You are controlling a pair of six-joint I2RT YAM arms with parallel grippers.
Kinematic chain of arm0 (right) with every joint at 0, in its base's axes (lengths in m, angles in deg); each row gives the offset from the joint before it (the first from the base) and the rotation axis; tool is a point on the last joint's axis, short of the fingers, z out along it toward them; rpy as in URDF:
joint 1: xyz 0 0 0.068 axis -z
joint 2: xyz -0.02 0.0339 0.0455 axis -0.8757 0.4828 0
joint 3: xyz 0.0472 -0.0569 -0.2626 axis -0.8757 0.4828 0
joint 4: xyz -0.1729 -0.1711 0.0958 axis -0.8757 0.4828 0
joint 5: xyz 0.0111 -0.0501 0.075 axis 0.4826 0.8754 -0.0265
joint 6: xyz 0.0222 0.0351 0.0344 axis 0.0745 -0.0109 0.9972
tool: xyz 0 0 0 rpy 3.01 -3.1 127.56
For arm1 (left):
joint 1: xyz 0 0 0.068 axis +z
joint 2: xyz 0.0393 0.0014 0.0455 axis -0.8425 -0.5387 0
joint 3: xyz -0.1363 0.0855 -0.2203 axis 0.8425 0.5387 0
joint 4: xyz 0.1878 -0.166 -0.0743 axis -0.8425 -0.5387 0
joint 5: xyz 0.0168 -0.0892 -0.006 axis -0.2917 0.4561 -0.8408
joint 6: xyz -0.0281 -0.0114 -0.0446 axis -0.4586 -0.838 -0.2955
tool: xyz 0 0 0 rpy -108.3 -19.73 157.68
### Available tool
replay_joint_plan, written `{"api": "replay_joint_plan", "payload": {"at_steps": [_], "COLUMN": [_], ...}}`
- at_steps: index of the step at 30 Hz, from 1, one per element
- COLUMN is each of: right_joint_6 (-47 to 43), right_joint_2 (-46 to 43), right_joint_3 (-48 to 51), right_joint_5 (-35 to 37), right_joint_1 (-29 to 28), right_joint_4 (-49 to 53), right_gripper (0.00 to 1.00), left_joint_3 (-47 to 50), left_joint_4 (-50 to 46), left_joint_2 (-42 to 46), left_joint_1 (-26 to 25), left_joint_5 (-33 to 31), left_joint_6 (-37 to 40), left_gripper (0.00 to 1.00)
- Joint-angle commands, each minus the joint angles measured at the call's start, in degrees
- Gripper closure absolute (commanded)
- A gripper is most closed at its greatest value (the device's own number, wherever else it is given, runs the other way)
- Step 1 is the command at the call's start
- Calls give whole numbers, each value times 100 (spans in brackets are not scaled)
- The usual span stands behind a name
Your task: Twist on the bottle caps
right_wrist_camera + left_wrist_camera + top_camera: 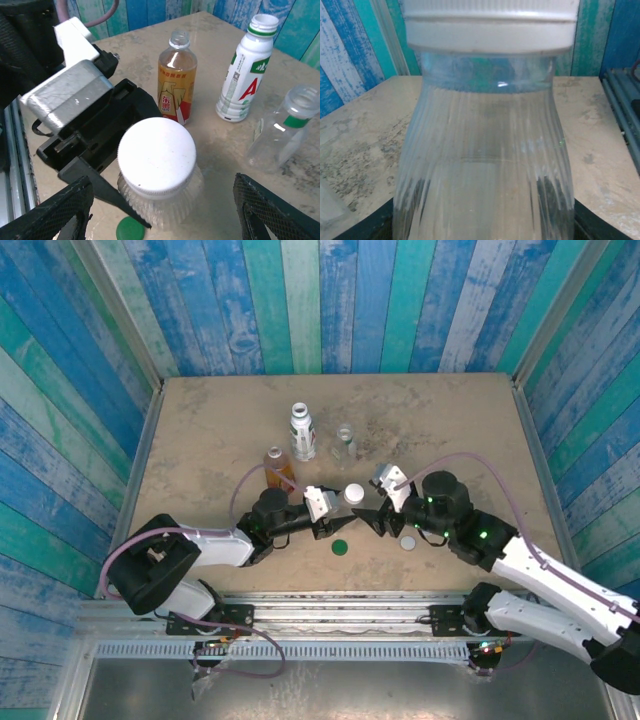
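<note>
While the left gripper (pixel 335 516) pinches the clear ribbed bottle (pixel 480 165) upright near the middle of the table (pixel 200 440) to steady it, the right gripper (pixel 160 220) hangs spread wide around its white cap (pixel 156 152), likely ready to twist.

lighting: bright, even, diffuse; shadows soft. left wrist: clear ribbed plastic bottle (pixel 485 165) close, blurred, small glint at neck.

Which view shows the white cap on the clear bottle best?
The right wrist view: the white cap shows its whole top and ribbed edge. Left wrist gives its lower rim close up; the top view, a small disc.
</note>
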Motion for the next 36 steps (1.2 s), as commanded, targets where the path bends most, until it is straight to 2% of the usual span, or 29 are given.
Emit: {"api": "replay_joint_plan", "payload": {"at_steps": [1, 6, 13, 16, 19, 21, 23, 24, 27, 31, 36], "right_joint_6": [434, 371, 113, 101, 126, 173, 202, 218, 333, 592, 519], "right_joint_2": [122, 446, 571, 564, 545, 519, 500, 501, 572, 889, 1823], "right_joint_3": [12, 24, -41, -69, -106, -157, -229, -290, -418, -709, -1473], "right_joint_5": [-210, -494, -538, -515, -343, -30, 394, 597, 1036, 1135, 1156], "right_joint_1": [33, 35, 34, 38, 34, 35, 59, 109, 429, 1091, 1841], "right_joint_4": [-801, -1093, -880, -856, -856, -808, -686, -599, -525, -663, -753], "right_gripper": [27, 40, 55, 66, 67, 67, 67, 67, 67, 67, 68], "left_joint_3": [-82, -173, -164, -174, -182, -123, -28, 38, 254, 420, 447], "left_joint_4": [76, -170, -196, -172, -130, -35, 44, 100, 224, -15, -559], "left_joint_2": [303, 285, 327, 309, 296, 367, 461, 544, 800, 1282, 1751], "left_joint_1": [-3, -3, -1, -3, -3, -4, -3, -2, -3, -3, -3], "left_joint_5": [218, 130, 112, 105, 13, -130, -353, -529, -966, -1294, -1631], "left_joint_6": [-59, 110, 95, 90, -19, -110, -213, -288, -560, -724, -782], "left_gripper": [42, 42, 42, 39, 29, 10, 1, 5, 6, 6, 6]}}
